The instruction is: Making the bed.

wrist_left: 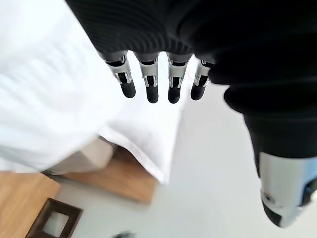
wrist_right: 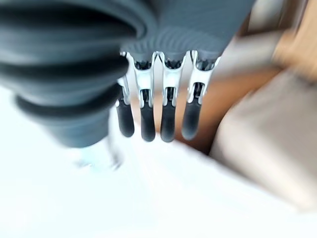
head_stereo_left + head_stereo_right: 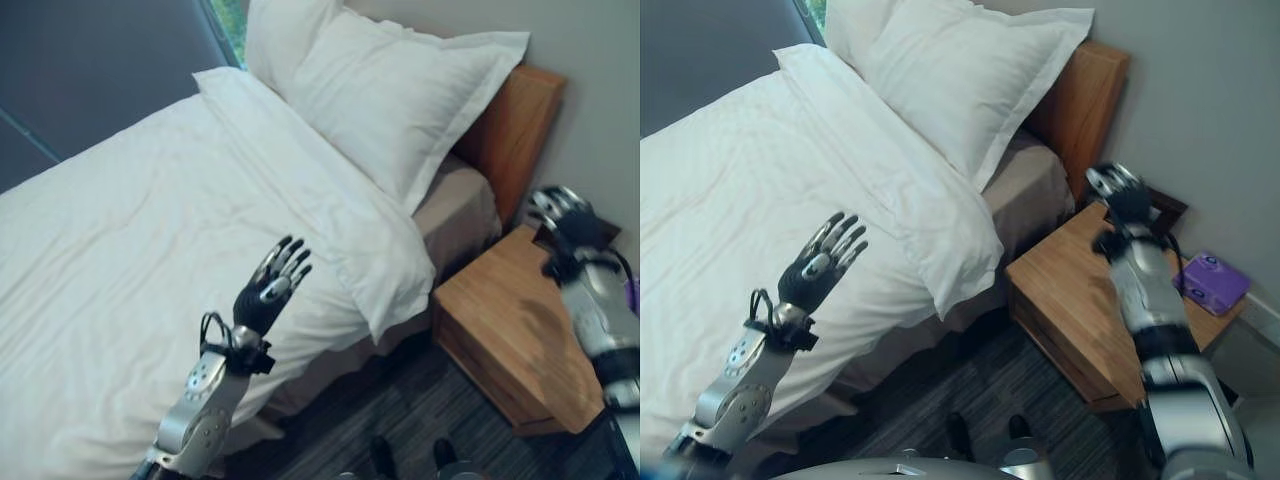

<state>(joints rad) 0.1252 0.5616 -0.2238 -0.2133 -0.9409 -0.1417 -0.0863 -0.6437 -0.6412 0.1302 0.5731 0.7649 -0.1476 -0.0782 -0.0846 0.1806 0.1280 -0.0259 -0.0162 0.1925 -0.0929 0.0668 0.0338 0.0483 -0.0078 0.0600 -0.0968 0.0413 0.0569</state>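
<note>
Both hands released, holding nothing: left hand (image 3: 268, 290) above duvet (image 3: 120, 230), right hand (image 3: 1125, 200) over nightstand (image 3: 1080, 300). Risk: right arm could clip the headboard (image 3: 520, 125) reaching for pillow (image 3: 400, 85).

Head cams look down at bed (image 3: 150, 230) from above, share pillow (image 3: 400, 90) + side table (image 3: 1080, 290). Wrist cams v. close, look past my fingers (image 1: 151, 84).

No lettering, number or sign can be read anywhere from where I stand. The purple box (image 3: 1210, 281) on the nightstand (image 3: 1080, 300), out at about three o'clock, carries a pale mark on its lid, too small to make out. The bedding and the headboard are plain.
</note>
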